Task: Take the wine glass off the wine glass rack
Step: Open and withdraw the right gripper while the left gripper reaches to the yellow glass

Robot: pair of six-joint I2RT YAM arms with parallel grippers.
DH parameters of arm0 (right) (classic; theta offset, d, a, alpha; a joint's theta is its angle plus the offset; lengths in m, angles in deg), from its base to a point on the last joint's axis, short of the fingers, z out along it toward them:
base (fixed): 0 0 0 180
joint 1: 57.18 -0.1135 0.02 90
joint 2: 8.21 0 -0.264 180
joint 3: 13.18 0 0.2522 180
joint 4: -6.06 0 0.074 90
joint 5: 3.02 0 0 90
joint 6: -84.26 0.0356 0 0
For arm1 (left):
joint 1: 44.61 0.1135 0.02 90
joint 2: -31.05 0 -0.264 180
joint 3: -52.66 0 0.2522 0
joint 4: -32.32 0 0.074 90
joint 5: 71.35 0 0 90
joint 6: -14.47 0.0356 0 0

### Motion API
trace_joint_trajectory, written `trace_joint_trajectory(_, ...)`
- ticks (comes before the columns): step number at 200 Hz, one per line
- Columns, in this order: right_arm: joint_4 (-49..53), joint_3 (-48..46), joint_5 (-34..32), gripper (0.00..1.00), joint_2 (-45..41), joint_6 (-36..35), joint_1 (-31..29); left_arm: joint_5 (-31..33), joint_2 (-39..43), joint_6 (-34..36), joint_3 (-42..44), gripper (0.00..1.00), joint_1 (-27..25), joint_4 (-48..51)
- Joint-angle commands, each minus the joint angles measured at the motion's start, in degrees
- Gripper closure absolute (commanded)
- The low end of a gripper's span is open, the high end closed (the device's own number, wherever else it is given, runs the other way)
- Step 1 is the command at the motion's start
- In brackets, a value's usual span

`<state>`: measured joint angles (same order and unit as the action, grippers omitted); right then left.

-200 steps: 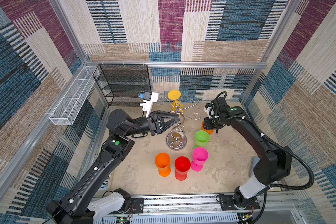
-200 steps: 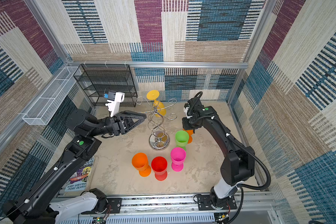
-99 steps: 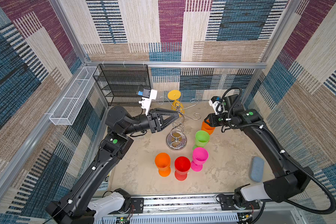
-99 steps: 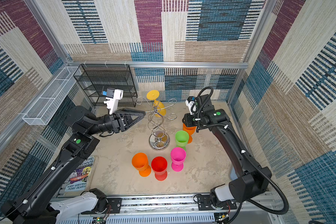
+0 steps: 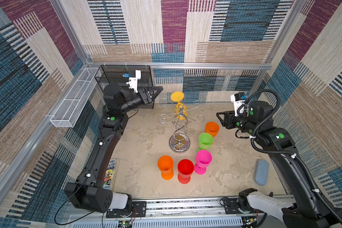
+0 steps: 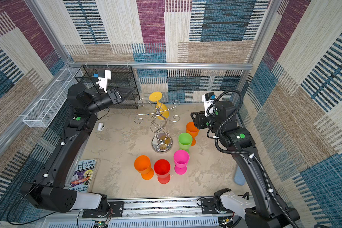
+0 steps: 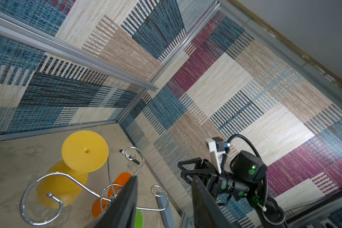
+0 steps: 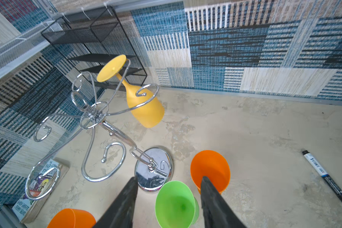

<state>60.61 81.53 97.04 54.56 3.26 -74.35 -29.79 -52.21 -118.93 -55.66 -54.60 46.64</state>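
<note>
One wine glass rack (image 5: 179,126) stood mid-table (image 5: 146,138). One yellow wine glass (image 8: 146,110) hung upside down from a rear arm, foot uppermost. The other five arms looked bare, though the wires overlap.

Five more glasses stood upright near the base: front orange glass (image 5: 165,166), rear orange glass (image 5: 212,128), green glass (image 5: 205,140), pink glass (image 5: 203,159), red glass (image 5: 185,169).

The left gripper (image 7: 164,179) was raised beside the rack's top, jaws partly apart, empty. The right gripper (image 8: 169,178) hung near the rear orange glass, jaws apart, nothing between them.

One book (image 6: 83,173), one marker (image 8: 328,181) and one blue pad (image 5: 261,171) lay aside.
</note>
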Motion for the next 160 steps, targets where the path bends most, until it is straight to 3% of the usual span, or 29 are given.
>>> trace_joint_trajectory(1,-4.16,-0.68,-1.10,0.47,-0.52,0.52,0.10,-4.03,-6.97,11.79,-8.25,0.53,1.00,12.63)
trace_joint_trajectory(31,-4.23,-1.95,-0.58,0.47,-1.09,0.57,0.12,-12.80,-21.16,14.88,-24.33,0.54,2.58,21.73)
trace_joint_trajectory(56,-4.15,-2.76,-0.42,0.47,-2.04,0.50,0.24,-14.74,-32.92,21.71,-41.66,0.54,2.70,36.82)
trace_joint_trajectory(74,-3.97,-3.31,-0.47,0.46,-2.58,0.41,0.29,-17.67,-39.08,21.11,-49.05,0.54,2.66,39.26)
trace_joint_trajectory(100,-3.97,-4.19,-0.52,0.46,-3.14,0.52,0.39,-19.13,-42.53,20.78,-51.34,0.54,2.56,39.21)
trace_joint_trajectory(160,-4.17,-4.81,0.21,0.46,-3.24,0.82,0.50,-19.58,-43.69,23.68,-46.97,0.54,1.07,39.22)
